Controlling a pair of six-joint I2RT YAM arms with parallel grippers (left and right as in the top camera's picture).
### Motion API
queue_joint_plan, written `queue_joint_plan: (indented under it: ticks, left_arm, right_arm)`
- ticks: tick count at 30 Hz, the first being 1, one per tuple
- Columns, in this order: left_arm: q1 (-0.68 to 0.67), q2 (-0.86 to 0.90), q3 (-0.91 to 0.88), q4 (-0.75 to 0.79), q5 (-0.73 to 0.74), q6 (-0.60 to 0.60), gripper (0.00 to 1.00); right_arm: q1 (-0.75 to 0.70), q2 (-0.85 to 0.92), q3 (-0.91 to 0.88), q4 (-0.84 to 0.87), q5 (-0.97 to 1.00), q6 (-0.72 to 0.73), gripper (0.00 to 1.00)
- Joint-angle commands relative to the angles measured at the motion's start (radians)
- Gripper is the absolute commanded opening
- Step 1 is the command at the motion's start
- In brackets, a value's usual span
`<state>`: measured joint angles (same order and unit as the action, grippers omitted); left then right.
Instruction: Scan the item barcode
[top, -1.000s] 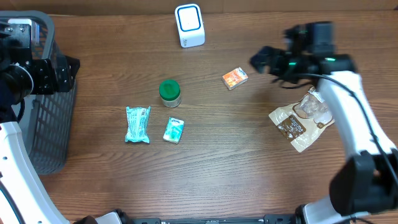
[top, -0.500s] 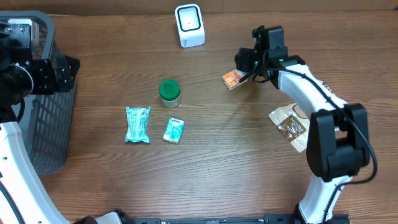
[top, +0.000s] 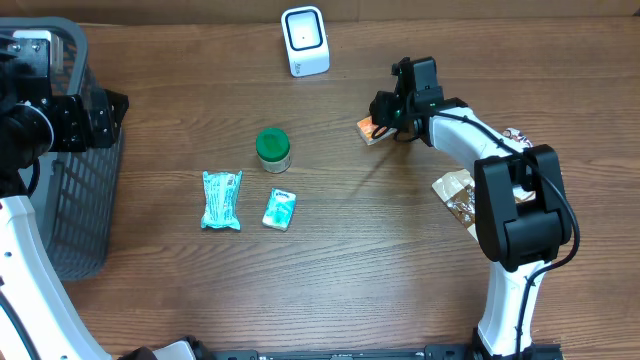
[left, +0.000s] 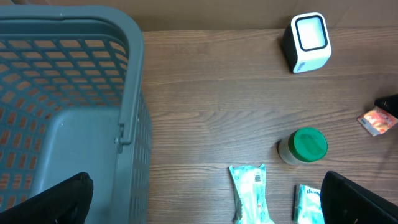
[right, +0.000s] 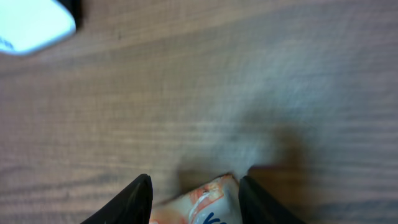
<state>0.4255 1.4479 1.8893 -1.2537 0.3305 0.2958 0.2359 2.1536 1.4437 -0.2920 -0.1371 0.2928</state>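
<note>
grasp step: right tool (right: 194, 202) looks clamped on orange packet (top: 370, 128), upper middle; left tool (left: 205, 202) apart. next: open right tool, leave packet on table.

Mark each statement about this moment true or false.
1. The right gripper has a finger on each side of the orange packet. True.
2. The left gripper holds the green-lidded jar. False: it is open and empty by the basket, and the jar stands on the table.
3. The white scanner stands on the table, apart from both grippers. True.
4. Both teal packets lie in the basket. False: the long teal packet and the small teal packet lie on the table near the jar.
</note>
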Motion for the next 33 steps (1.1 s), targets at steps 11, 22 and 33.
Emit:
queue_joint_plan:
  ticks: [11,22,33]
  left_arm:
    - [0.0,0.003,-0.003,0.0,0.017,0.019,0.99]
    - [0.0,0.003,-0.003,0.0,0.017,0.019,1.0]
    - [0.0,0.003,-0.003,0.0,0.017,0.019,1.0]
  right_arm:
    - [0.047,-0.041,0.018,-0.287,-0.247,-0.257,0.54]
    - [0.068,-0.29,0.018,-0.472,-0.34,-0.425,0.58]
    - [0.092,-0.296,-0.047,-0.636,0.025,0.178,0.19]
